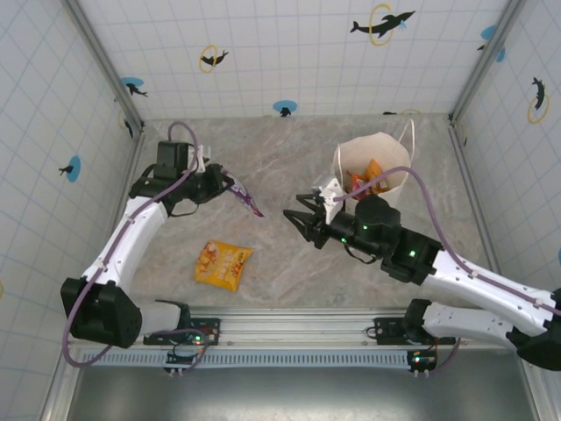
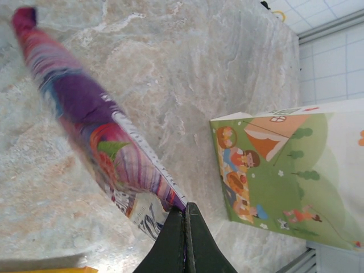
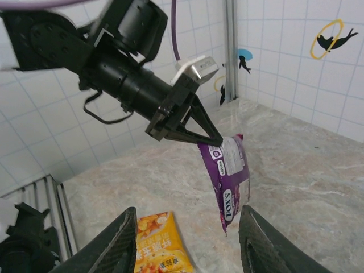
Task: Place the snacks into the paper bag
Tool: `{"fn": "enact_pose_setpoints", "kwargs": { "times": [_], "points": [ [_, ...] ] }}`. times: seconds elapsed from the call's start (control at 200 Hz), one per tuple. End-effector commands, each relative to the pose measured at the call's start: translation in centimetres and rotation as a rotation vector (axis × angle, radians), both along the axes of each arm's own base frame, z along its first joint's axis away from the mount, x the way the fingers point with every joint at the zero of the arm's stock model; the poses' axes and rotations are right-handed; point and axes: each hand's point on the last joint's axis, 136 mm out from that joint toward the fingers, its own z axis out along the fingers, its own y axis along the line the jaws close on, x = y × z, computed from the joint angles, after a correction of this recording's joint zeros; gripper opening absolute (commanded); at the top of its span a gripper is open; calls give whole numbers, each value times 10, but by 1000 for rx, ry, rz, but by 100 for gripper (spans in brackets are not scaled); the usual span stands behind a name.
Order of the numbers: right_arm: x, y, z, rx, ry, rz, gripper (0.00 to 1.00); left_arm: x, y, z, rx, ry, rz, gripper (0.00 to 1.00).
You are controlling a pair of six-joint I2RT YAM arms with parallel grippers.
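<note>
Dangling from the left tool [image 1: 228, 182], the purple packet [image 1: 246, 199] hangs over the surface [image 1: 289, 272], pinched at one edge by jaws clenched tight on it. The paper bag [image 1: 375, 147] stands upright and open-mouthed well to the right of that packet, with orange packets [image 1: 366, 180] inside. The right tool [image 1: 298, 228] hovers between the purple packet and the bag, its fingers spread and grasping nothing. A yellow-orange packet [image 1: 223, 264] lies flat on the surface nearer the arm bases, apart from both tools.
</note>
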Motion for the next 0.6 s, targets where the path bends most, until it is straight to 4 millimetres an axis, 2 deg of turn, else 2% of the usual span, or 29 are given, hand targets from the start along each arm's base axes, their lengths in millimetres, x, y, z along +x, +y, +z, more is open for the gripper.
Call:
{"fn": "enact_pose_setpoints", "kwargs": {
  "times": [0.0,0.255,0.59],
  "points": [
    [7,14,8,-44,-41,-26,52,-7,-5,26,-61,-14,4,0],
    [22,67,-14,-122,24,-15,59,-15,-7,35,-89,1,11,0],
    [62,105,-58,-263,66,-80,68,-23,-10,43,-109,-4,9,0]
  ]
}}
